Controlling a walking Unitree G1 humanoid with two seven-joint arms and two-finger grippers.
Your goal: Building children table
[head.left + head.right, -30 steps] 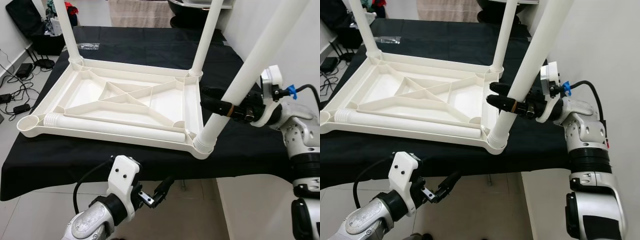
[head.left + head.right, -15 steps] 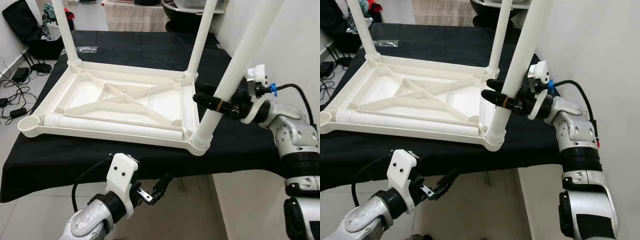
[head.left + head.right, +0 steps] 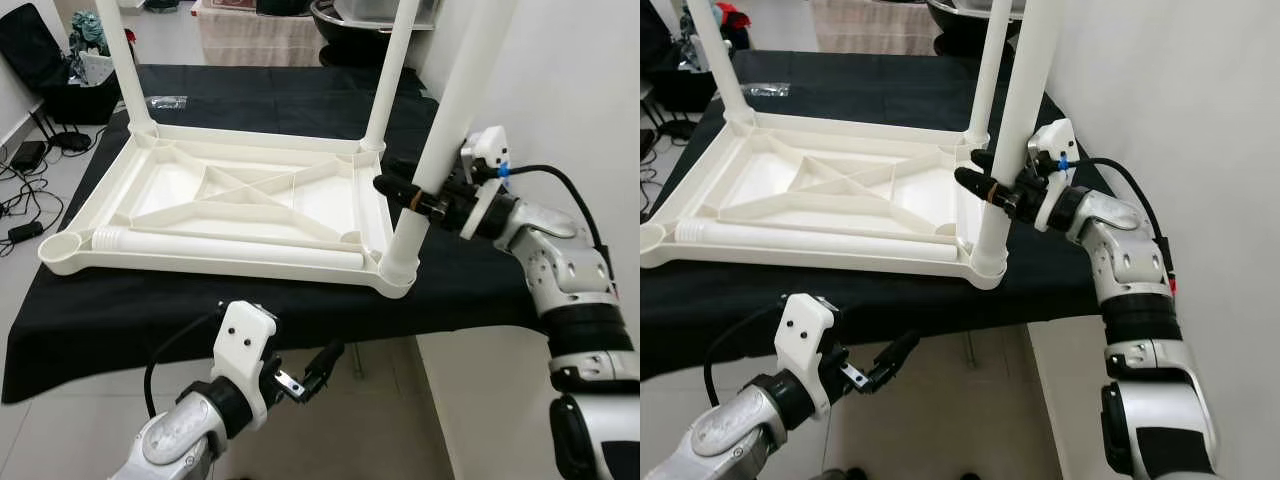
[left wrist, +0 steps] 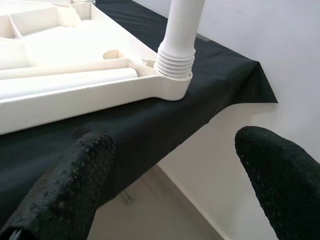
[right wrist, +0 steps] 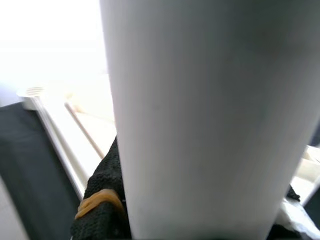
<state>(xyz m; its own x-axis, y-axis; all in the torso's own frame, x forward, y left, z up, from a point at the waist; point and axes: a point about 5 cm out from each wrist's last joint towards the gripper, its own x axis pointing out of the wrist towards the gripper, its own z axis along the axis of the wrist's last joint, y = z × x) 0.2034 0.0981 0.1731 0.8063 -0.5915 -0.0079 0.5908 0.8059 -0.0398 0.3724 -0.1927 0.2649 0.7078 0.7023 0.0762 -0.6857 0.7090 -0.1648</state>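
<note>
Children's table top (image 3: 230, 215), a white ribbed plastic tray shape, lies upside down on the counter draped in black cloth (image 3: 290, 100), its near right corner close to the counter's edge. Two white plastic tube legs already stand in the far sockets, one at the far left (image 3: 120, 60) and one at the far right (image 3: 392, 70). A third white leg (image 3: 440, 130) stands in the near right corner socket (image 3: 397, 275), and a fourth white tube with a ribbed end (image 3: 220, 248) lies loose inside the tray along its near rim, beside the empty near left socket (image 3: 62, 247).

The right gripper (image 3: 415, 200) has its jaws closed around the lower part of that third leg, just above the socket. From here the leg looks nearly upright, leaning a touch, and its ribbed collar sits at the socket mouth. I'd say the job now is seating it: keep the tube in line with the socket, press straight down, and avoid side force that could slide the tray off the cloth.

The left gripper (image 3: 310, 368) hangs below the counter's front edge with its jaws spread apart and nothing between them.
</note>
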